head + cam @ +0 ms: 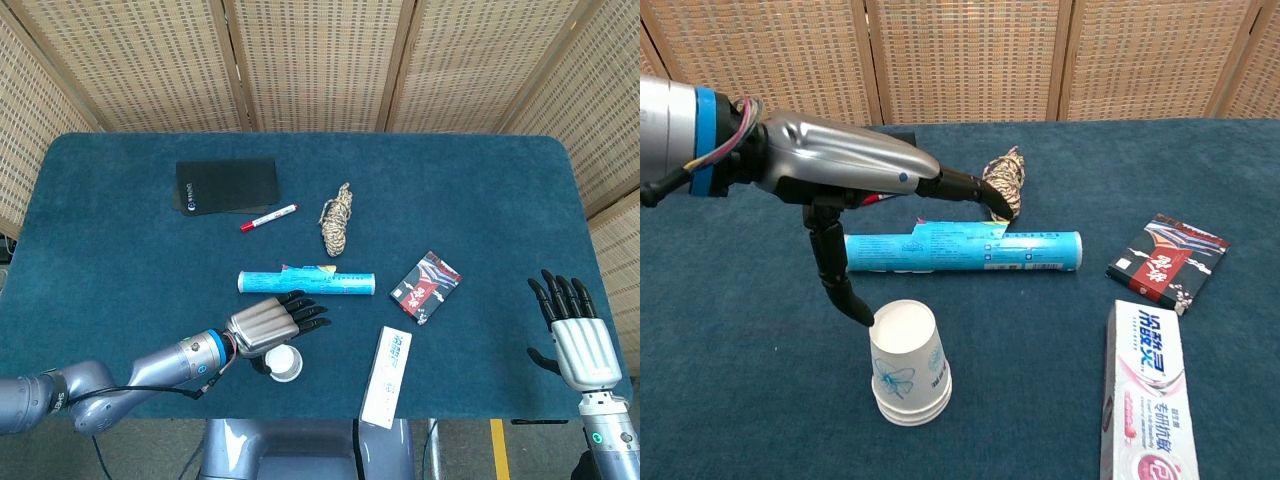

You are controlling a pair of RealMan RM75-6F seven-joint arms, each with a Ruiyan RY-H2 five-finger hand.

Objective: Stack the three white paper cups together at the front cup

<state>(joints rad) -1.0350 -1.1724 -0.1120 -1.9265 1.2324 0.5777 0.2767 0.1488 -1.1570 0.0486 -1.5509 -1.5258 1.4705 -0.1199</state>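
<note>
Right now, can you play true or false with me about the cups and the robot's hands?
1. The paper cups sit upside down in one stack on the table. True.
2. The left hand is squeezing the stack tight. False: its fingers are spread out above the stack, and only the thumb is near the top cup's side.
3. The red marker lies next to the black pouch. True.
4. The right hand is holding the toothpaste box. False: it is open at the table's edge, holding nothing.
5. The blue tube is standing upright. False: it lies flat behind the cups.
</note>
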